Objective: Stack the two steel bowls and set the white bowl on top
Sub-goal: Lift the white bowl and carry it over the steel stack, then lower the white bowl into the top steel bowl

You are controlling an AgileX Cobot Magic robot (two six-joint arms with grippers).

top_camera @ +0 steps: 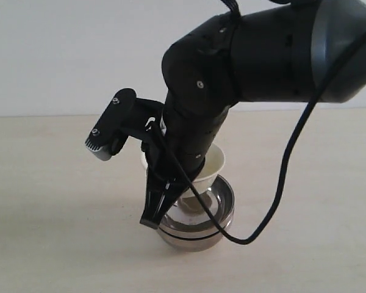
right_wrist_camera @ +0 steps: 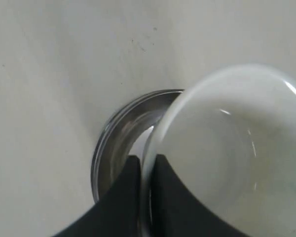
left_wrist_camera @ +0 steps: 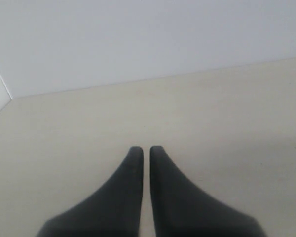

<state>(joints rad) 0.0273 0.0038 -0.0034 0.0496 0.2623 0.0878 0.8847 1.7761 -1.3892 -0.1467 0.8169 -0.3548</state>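
Note:
The two steel bowls [top_camera: 198, 235] sit nested one inside the other on the table. In the right wrist view their shiny rim [right_wrist_camera: 116, 140] shows beneath the white bowl [right_wrist_camera: 227, 158]. My right gripper [right_wrist_camera: 147, 160] is shut on the white bowl's rim, one finger inside it and one outside. In the exterior view the white bowl [top_camera: 212, 163] hangs tilted, its base above the steel stack, with the right gripper [top_camera: 152, 217] reaching down at its left side. My left gripper [left_wrist_camera: 146, 149] is shut and holds nothing, over bare table; the exterior view does not show it.
The pale wooden table [top_camera: 49, 213] runs back to a white wall. A black cable [top_camera: 280, 183] loops down from the right arm beside the bowls. The right arm's bulk [top_camera: 232, 67] hangs over the stack.

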